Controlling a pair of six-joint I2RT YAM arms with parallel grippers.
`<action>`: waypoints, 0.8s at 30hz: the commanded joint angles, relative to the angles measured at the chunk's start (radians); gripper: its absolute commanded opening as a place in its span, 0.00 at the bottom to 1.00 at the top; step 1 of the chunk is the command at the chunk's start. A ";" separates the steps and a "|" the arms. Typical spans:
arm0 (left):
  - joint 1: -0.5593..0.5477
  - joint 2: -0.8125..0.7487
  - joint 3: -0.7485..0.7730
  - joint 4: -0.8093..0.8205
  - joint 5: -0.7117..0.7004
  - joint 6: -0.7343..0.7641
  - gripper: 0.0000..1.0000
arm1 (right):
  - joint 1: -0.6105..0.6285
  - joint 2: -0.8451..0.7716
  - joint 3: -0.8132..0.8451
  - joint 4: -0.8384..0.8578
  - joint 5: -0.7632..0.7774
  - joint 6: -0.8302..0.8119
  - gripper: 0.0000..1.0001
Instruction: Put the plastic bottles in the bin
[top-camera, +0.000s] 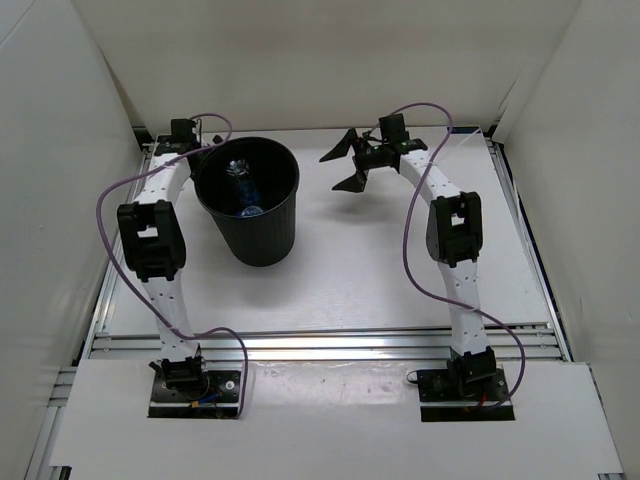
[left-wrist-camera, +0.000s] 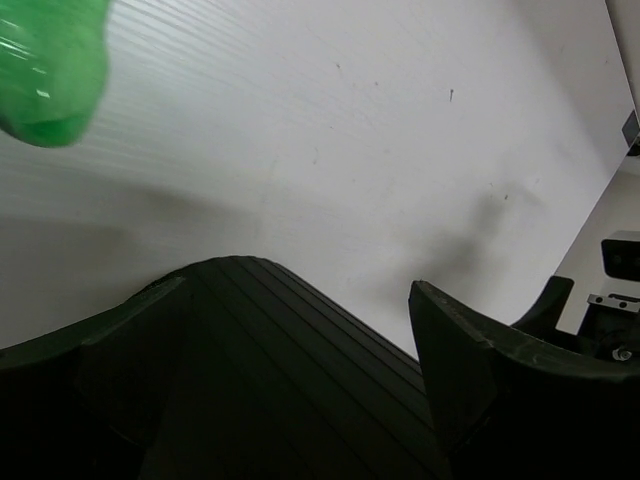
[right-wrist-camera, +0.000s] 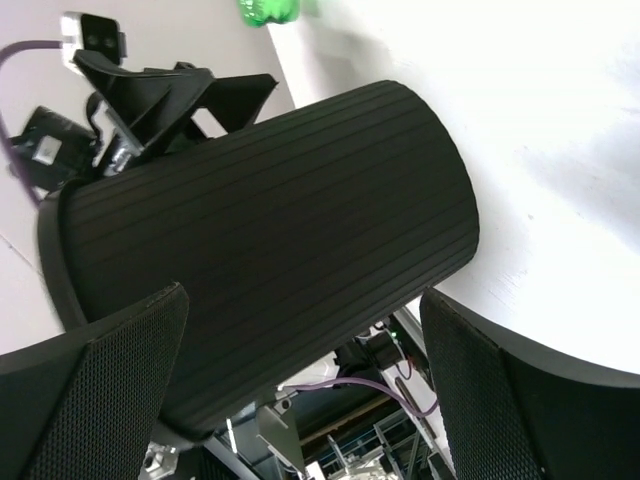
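The bin (top-camera: 265, 235) stands near the far-left corner of the bench (top-camera: 350, 270), with a blue-labelled bottle (top-camera: 240, 180) already inside. The green bottle (left-wrist-camera: 50, 65) is still out on the bench, just past the bin's wall. The left jaws are spread and empty by the bin's far rim, probably to fetch it. The right jaws hang open and empty near the far edge.

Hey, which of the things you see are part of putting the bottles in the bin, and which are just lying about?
Part of the job:
- bin
- blue-label bottle, already inside the bin
- green bottle, outside the bin

Just there:
- purple cables on the arms
- table
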 joint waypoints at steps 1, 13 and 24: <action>-0.052 0.008 0.027 0.003 -0.011 -0.046 1.00 | -0.004 -0.099 -0.051 -0.047 0.009 -0.048 1.00; -0.064 -0.028 0.147 -0.031 -0.277 -0.020 1.00 | -0.024 -0.182 -0.137 -0.128 0.029 -0.174 1.00; -0.039 0.158 0.519 0.120 -0.575 0.415 1.00 | -0.024 -0.202 -0.224 -0.128 -0.002 -0.202 1.00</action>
